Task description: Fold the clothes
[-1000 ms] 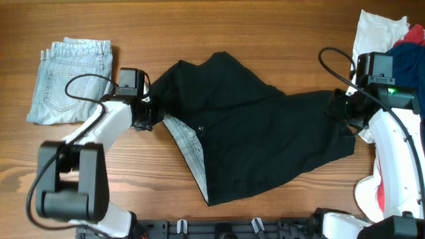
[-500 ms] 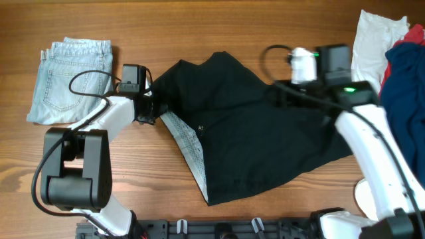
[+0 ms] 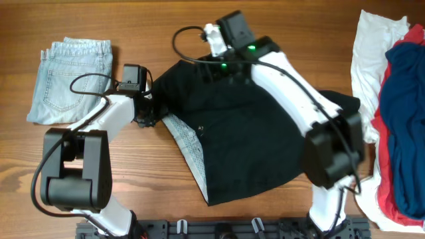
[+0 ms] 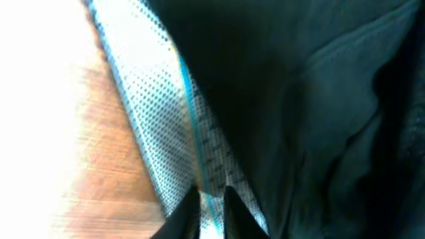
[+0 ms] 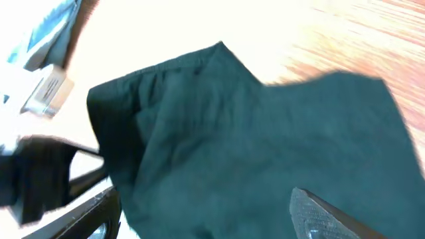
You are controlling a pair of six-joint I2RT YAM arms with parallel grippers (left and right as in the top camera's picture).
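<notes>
The gripper [image 4: 211, 214] pinches pale lining [image 4: 151, 126] (dotted) of the black garment [image 4: 299, 99].

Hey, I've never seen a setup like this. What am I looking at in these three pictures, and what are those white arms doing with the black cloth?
Two robot arms, left and right, work at a wooden table. The wide picture looks down; the other two come from cameras on each arm's wrist. Black trousers lie spread in the middle, their pale waistband lining showing. Folded jeans sit at the left, a pile of white, red and navy clothes at the right. The left gripper pinches the lining edge; the right gripper hangs open above the black cloth, holding nothing.
</notes>
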